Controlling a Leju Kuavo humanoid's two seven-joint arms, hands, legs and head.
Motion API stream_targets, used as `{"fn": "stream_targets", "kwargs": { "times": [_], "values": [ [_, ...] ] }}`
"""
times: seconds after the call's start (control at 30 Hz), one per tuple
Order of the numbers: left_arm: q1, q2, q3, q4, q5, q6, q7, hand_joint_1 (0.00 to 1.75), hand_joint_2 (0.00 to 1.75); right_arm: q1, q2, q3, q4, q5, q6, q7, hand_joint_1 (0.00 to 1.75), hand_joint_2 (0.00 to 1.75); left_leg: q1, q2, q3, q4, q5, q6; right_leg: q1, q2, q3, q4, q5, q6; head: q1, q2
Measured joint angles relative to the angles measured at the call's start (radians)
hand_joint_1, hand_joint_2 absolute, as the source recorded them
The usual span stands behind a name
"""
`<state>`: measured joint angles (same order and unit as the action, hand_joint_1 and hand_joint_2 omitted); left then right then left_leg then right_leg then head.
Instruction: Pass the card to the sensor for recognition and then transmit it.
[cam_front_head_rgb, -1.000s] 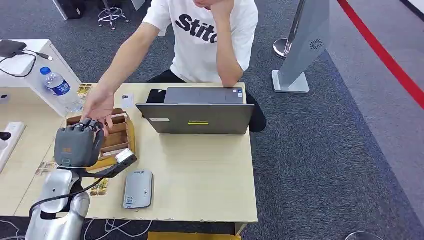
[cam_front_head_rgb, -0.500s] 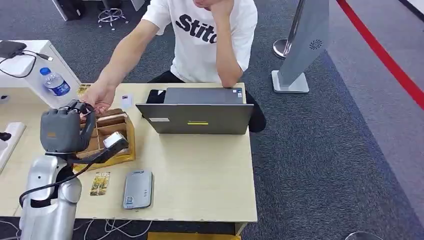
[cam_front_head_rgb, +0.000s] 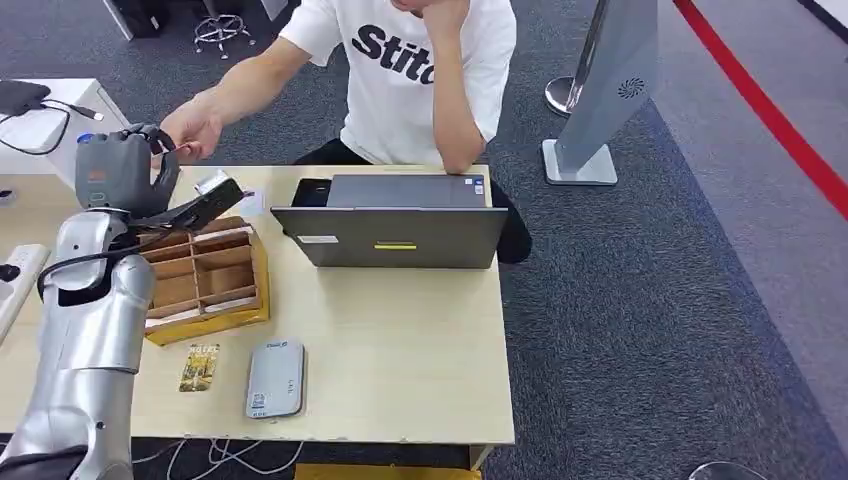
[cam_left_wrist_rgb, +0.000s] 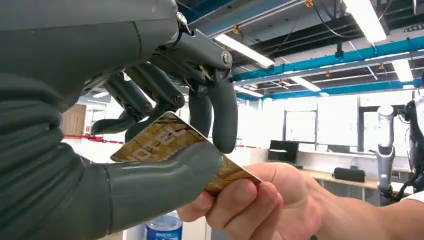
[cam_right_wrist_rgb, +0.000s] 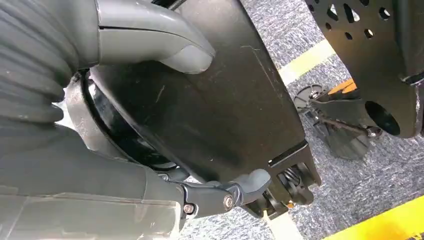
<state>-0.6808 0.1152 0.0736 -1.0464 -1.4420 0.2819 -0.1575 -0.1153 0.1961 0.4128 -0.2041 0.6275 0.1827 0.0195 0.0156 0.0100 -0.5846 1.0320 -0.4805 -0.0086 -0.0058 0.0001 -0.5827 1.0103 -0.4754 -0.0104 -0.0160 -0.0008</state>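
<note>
Hidden: in the left wrist view the thick thumb (cam_left_wrist_rgb: 150, 175) covers the middle of the card (cam_left_wrist_rgb: 165, 142), and the person's hand (cam_left_wrist_rgb: 260, 202) covers its far corner. From the head view the card cannot be made out behind the left hand (cam_front_head_rgb: 120, 170).
Right hand: the right wrist view shows the right hand (cam_right_wrist_rgb: 150, 40) close against a dark panel; the thumb lies curved over it, and whether the fingers hold anything cannot be told.
Card: a gold printed card, up in the air beyond the far left corner of the table (cam_front_head_rgb: 420, 330), between the robot's left hand and the person's hand.
Card direction: its long axis runs from the robot's palm out toward the person's hand, printed face toward the wrist camera.
Left hand grip: the thumb presses the card against the dark fingers (cam_left_wrist_rgb: 220, 115), which curl over its upper edge; the hand holds the card.
Person's grip: thumb and fingers pinch the card's outer end, so both hands touch it.
Left arm: raised and stretched forward over the wooden organizer (cam_front_head_rgb: 205, 280), with the back of the hand toward the head camera.
On the table: a grey card reader (cam_front_head_rgb: 275, 378), a second gold card (cam_front_head_rgb: 200, 367) just beside it, and a laptop (cam_front_head_rgb: 395, 235).
</note>
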Motion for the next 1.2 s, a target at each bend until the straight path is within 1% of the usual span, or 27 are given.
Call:
{"fn": "stream_targets", "kwargs": {
  "times": [0.33,1.2],
  "values": [
    [-0.006,0.000,0.000,0.040,0.000,0.000,0.000,1.75,1.75,0.000,0.000,0.003,0.000,0.000,0.000,0.000,0.00,1.75,0.000,0.003,0.000,0.000,-0.002,0.001,0.000,0.003,-0.001,0.000,0.000,0.000,0.000,0.000],
    [-0.006,0.001,0.000,0.049,0.000,0.001,0.000,1.75,1.75,0.000,0.000,0.003,0.000,0.000,0.000,0.000,0.00,1.75,0.000,0.002,0.000,0.000,-0.001,0.001,0.000,0.002,-0.001,0.000,0.000,0.000,0.000,0.000]
  ]
}}
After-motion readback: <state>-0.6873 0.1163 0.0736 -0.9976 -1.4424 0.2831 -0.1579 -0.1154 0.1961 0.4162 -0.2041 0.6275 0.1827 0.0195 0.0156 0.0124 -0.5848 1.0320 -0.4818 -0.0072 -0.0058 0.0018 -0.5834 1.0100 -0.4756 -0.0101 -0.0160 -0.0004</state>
